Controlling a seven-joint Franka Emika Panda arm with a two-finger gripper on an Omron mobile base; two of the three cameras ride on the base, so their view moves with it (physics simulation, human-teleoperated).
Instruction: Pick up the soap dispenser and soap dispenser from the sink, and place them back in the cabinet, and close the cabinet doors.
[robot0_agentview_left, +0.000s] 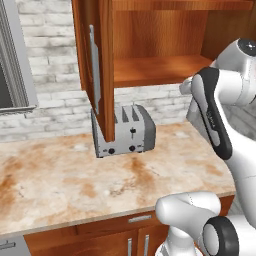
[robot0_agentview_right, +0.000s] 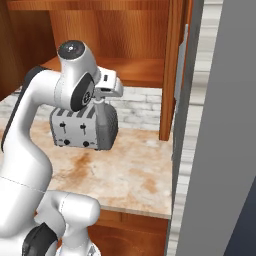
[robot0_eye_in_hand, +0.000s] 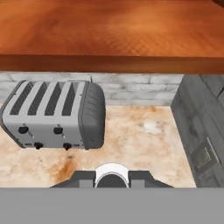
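Above the counter (robot0_eye_in_hand: 144, 135) and right of the toaster (robot0_eye_in_hand: 54, 114), the pincer (robot0_eye_in_hand: 112, 178) is clamped on a white-topped soap dispenser (robot0_eye_in_hand: 112, 173) below the cabinet (robot0_eye_in_hand: 112, 39) shelf.

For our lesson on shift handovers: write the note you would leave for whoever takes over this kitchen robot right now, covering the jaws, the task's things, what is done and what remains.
Gripper: jaws shut on a small white round thing, apparently the white soap dispenser, held over the counter near the toaster.
Cabinet: the cabinet doors stand open, with the shelf just ahead of the hand.
Done: one dispenser seemingly picked up and at the cabinet.
Left: set it on the shelf, see to the second dispenser, close both doors.
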